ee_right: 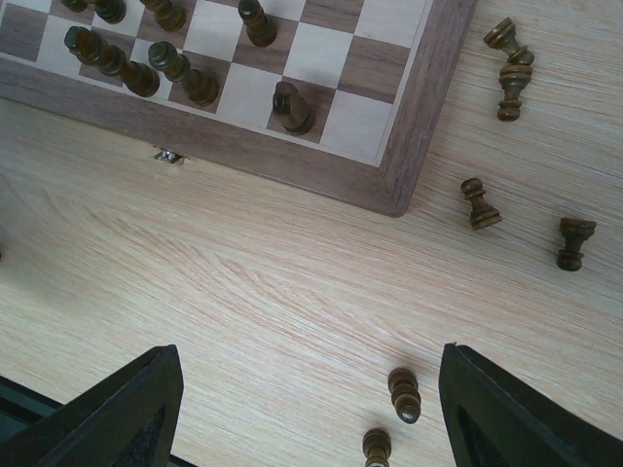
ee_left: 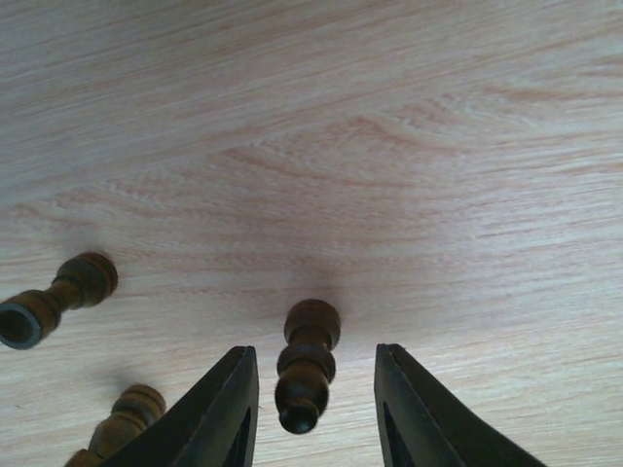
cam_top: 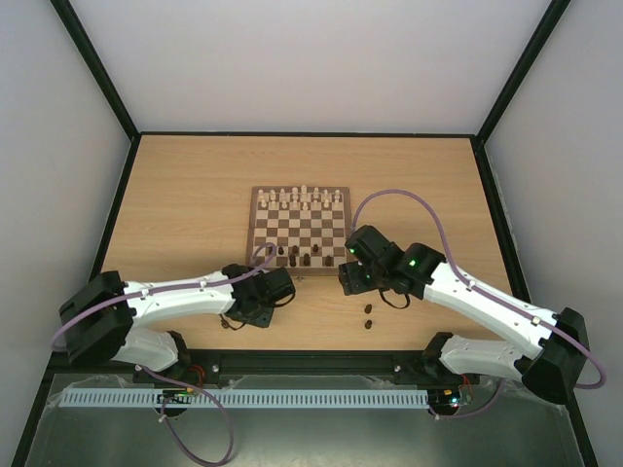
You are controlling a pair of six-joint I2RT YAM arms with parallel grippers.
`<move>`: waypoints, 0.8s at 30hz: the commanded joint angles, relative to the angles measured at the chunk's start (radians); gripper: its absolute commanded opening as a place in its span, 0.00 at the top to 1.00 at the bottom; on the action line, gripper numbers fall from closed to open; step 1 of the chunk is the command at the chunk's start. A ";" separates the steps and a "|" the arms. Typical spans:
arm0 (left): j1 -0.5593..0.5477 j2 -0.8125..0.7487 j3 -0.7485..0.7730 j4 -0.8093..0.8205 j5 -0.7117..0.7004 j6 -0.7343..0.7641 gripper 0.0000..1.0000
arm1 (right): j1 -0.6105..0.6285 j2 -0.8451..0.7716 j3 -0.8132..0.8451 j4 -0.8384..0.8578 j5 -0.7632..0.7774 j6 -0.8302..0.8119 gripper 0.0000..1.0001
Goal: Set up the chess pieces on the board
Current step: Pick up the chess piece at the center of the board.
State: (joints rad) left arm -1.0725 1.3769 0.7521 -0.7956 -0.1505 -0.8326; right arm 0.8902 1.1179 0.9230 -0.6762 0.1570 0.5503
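The left gripper [ee_left: 311,352] is low over the tabletop [cam_top: 175,195] by its near edge, left of centre. Its fingers [ee_left: 226,413] are parted around one upright dark chess piece [ee_left: 308,365]. Bare wood shows on both sides of the piece, so neither finger touches it. Two more dark chessmen [ee_left: 58,297] stand just left of it, outside the fingers.

Mid-table sits the board [cam_top: 292,232], with pale chessmen [cam_top: 302,197] along its far edge and several dark pieces [cam_top: 297,256] clustered on its near rows.

The right gripper [ee_right: 310,370] hovers off the board's near-right corner, spread wide and holding nothing. Two loose dark pieces [ee_right: 404,394] stand on the tabletop under it, between the fingers' lines. Four other strays [ee_right: 480,204] are scattered past that corner, off the board.
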 commanded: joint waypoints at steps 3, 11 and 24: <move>0.027 -0.011 -0.008 -0.004 -0.003 0.020 0.75 | 0.001 -0.009 -0.015 -0.018 -0.009 -0.010 0.27; 0.029 -0.014 0.036 -0.031 -0.009 0.028 0.98 | 0.000 -0.008 -0.017 -0.013 -0.011 -0.012 0.27; 0.200 0.157 0.407 -0.103 -0.061 0.275 0.98 | 0.000 -0.020 -0.022 -0.010 -0.018 -0.013 0.27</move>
State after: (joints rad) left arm -0.9047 1.4704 1.0824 -0.8593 -0.1864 -0.6544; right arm 0.8902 1.1179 0.9138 -0.6739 0.1432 0.5457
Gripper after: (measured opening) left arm 0.105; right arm 0.727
